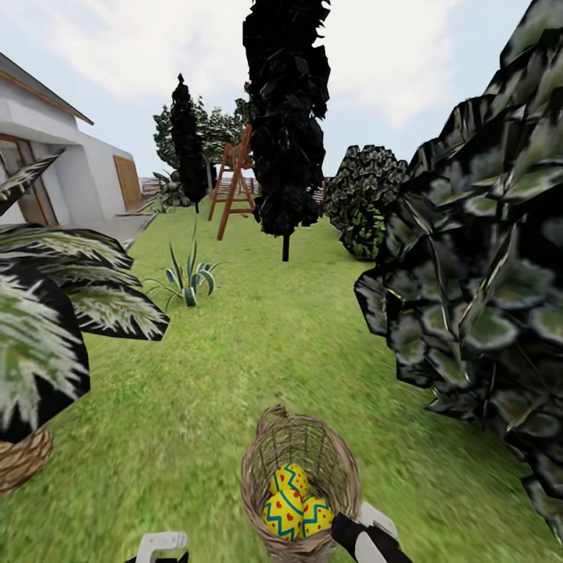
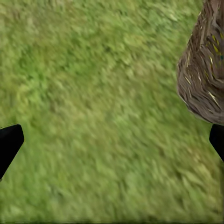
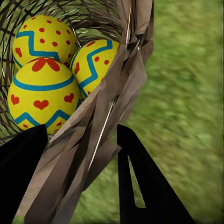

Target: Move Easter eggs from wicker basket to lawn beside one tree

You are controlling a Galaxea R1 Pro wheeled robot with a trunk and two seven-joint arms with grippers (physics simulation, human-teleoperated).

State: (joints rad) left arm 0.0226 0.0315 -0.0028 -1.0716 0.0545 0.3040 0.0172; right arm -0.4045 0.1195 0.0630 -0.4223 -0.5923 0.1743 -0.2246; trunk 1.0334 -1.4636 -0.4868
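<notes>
Right claw closed on wicker basket rim, Easter eggs inside (partly hidden), left claw open

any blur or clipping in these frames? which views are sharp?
Head view: grass lawn smeared, black-leaved tree crisp. Left wrist view: grass soft throughout. Right wrist view: yellow painted eggs sharp, brown twig basket wall stretched into jagged shards between the right gripper's fingers.
</notes>
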